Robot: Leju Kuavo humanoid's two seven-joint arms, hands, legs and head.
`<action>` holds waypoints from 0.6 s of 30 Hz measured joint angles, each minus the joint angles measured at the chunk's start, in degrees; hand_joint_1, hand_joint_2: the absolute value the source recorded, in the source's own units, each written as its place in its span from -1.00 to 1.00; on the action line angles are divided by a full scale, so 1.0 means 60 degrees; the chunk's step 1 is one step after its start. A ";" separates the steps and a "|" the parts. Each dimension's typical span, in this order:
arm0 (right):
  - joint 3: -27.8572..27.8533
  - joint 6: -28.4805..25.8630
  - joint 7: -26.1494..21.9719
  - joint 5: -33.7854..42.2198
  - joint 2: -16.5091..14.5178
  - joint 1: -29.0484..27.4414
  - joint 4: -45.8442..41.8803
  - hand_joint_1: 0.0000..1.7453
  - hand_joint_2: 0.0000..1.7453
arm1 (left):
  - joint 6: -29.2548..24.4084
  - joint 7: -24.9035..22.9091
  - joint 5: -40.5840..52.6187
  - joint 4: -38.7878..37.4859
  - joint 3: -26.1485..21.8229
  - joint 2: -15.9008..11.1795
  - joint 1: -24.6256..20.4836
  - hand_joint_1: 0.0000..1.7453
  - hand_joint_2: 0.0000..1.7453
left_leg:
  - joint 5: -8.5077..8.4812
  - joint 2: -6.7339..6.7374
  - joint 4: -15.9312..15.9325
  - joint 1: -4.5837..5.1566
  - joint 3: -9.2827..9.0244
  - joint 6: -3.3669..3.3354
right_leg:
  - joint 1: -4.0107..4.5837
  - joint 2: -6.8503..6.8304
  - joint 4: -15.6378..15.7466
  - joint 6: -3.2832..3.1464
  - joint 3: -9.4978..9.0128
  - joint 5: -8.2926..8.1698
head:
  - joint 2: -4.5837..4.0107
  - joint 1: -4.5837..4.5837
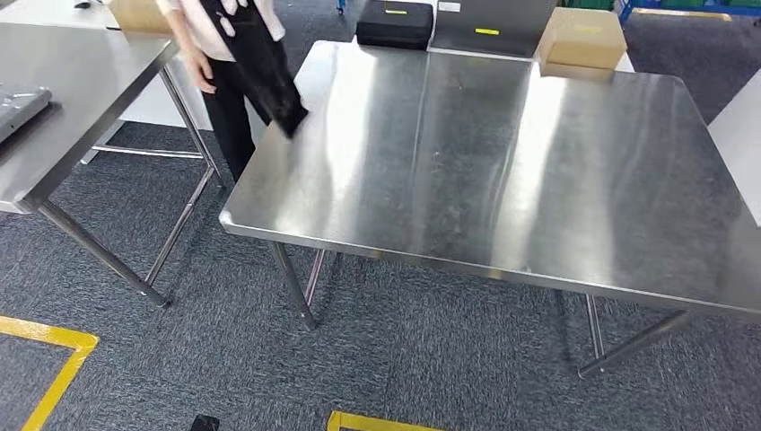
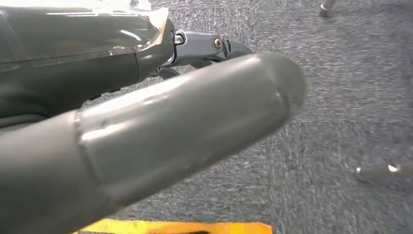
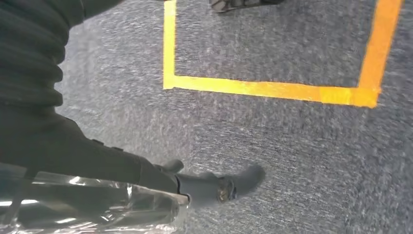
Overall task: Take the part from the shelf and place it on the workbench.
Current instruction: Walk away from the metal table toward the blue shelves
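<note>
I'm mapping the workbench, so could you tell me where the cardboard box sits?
In the head view, the cardboard box sits at the workbench's far right, beside a black case.

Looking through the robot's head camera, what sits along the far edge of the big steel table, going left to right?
Black case → grey metal panel with a yellow label → cardboard box, all along the back of the steel workbench.

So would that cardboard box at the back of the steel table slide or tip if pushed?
Likely won't tip: the box is low and wide. It should probably slide easily, since the table looks smooth and shiny.
</note>
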State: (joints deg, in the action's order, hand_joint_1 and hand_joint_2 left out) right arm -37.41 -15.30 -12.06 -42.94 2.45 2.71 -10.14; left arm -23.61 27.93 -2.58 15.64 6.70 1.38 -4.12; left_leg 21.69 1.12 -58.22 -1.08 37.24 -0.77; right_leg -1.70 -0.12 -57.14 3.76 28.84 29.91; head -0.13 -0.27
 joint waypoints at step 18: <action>-0.0006 -0.0006 -0.0003 -0.0014 -0.0055 0.0002 0.0022 -1.00 1.00 | -0.0121 0.0017 -0.0141 -0.0042 0.0019 0.0017 -0.0049 -1.00 -1.00 | 0.1166 -0.0122 0.0285 0.0185 -0.1414 -0.0452 | 0.0255 0.0018 -0.0052 -0.0289 0.1128 -0.1193 | 0.0000 -0.0111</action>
State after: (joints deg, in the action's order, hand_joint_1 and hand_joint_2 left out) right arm -37.45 -15.33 -12.08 -43.03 2.12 2.72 -10.01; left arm -24.33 28.03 -3.43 15.39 6.81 1.49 -4.42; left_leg 28.68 0.39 -56.51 0.03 28.76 -3.48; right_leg -0.17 -0.01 -57.45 2.03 35.60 22.75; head -0.13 -0.94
